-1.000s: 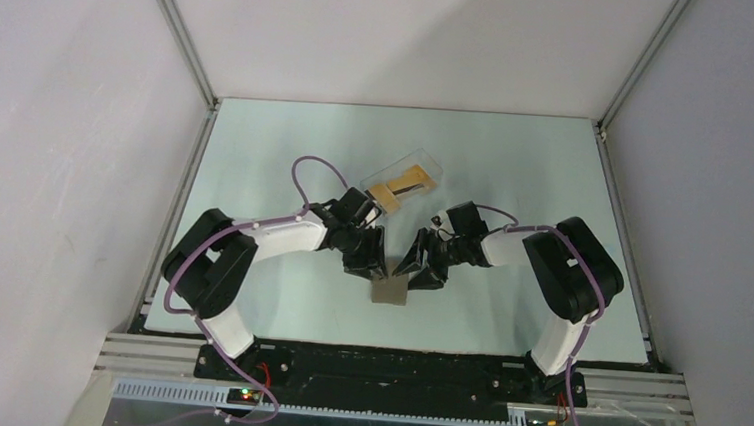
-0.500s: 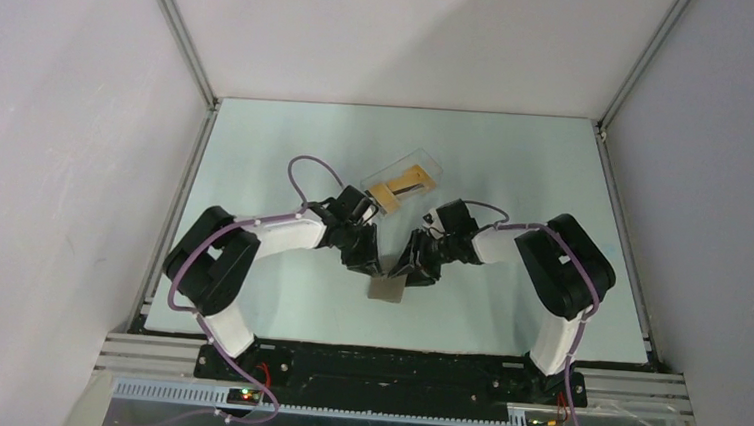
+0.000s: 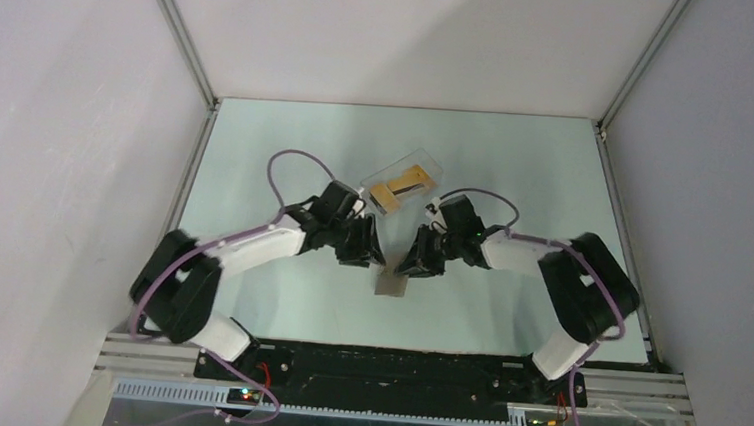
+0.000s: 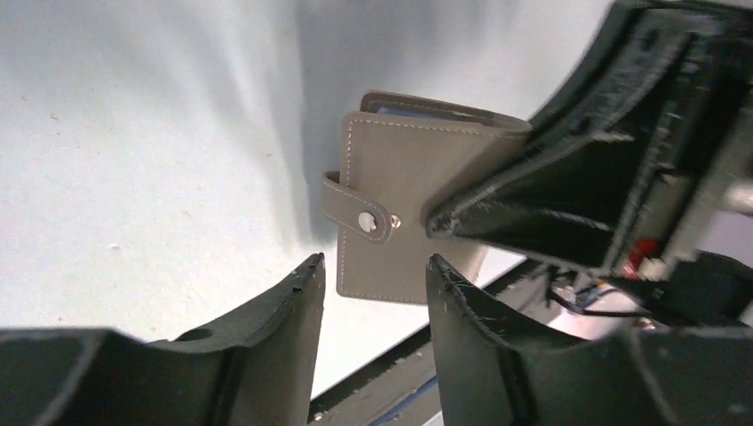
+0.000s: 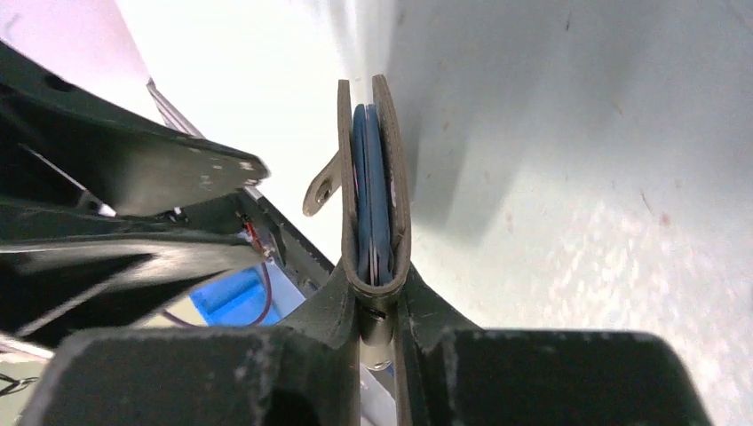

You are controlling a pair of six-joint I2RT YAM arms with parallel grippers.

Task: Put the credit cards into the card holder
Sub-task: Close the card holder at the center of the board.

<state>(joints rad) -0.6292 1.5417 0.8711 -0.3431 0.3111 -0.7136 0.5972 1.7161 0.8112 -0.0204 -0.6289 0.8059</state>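
The grey-taupe card holder (image 3: 389,280) is folded closed and held on edge above the table, between the two arms. My right gripper (image 5: 375,286) is shut on its folded spine; blue inner pockets (image 5: 370,177) show between the flaps and the snap strap (image 5: 321,191) hangs loose. My left gripper (image 4: 373,264) is open just in front of the card holder (image 4: 400,200), not touching it. The orange-gold credit cards (image 3: 401,186) lie inside a clear plastic box behind both grippers.
The clear box (image 3: 426,166) lies slanted on the pale table (image 3: 257,145), just behind the wrists. The black front rail (image 3: 392,364) with the arm bases runs close below the card holder. White walls close in the sides.
My right gripper has closed onto the card holder and tipped it up on edge. The left arm has risen a little; its jaws narrowed, then widened again.
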